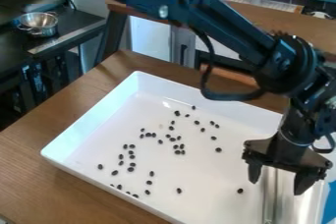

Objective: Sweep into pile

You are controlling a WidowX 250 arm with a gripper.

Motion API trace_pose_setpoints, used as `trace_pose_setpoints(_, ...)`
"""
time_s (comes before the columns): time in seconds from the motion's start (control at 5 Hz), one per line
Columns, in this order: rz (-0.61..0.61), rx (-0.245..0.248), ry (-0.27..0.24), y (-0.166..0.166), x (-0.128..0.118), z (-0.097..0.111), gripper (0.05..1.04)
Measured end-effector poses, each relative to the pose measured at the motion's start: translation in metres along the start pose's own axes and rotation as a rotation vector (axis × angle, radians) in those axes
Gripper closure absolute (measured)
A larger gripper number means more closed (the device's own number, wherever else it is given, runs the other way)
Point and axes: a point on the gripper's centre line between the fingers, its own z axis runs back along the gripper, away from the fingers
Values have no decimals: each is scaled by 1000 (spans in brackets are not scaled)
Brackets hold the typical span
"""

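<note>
Across a brown wooden desk (39, 179) sits a big white tray (89, 125) with raised sides, set at a slant to the view. Small dark beans (177, 113) lie scattered over its floor, mostly through the middle and towards the near left side, loosely spread rather than heaped. A few sit close together near the centre, some almost touching, while others are strung out in short, uneven lines. One bean (100, 166) lies off by itself towards the left wall, and another (240, 190) sits well apart from the rest, just left of the claw (278, 186).

The black arm (233, 26) comes in from the upper left, crosses above the far side of the tray and bends down at the right. Its claw hangs over the right part of the tray, pointing down, open, with its two fingers wide apart. Below and between them is a shiny metal piece (270, 201), running down towards the near edge of the tray; whether the claw touches it, I can't tell. A loop of black cable (207, 80) droops from the arm.

Behind, at the upper left, a metal pot (41, 30) stands on a dark counter (23, 48).
</note>
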Motion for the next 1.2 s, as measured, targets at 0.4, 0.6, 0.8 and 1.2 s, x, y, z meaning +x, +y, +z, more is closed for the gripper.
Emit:
trace_pose_setpoints(0.4,-9,-8,11,-1,-2,-1,297)
trace_pose_setpoints(0.6,-20,-13,-4,-2,0,-2,608)
trace_pose_setpoints(0.8,-20,-11,-7,2,0,-5,740)
trace_pose_setpoints(1.2,-31,17,-27,14,2,-12,740)
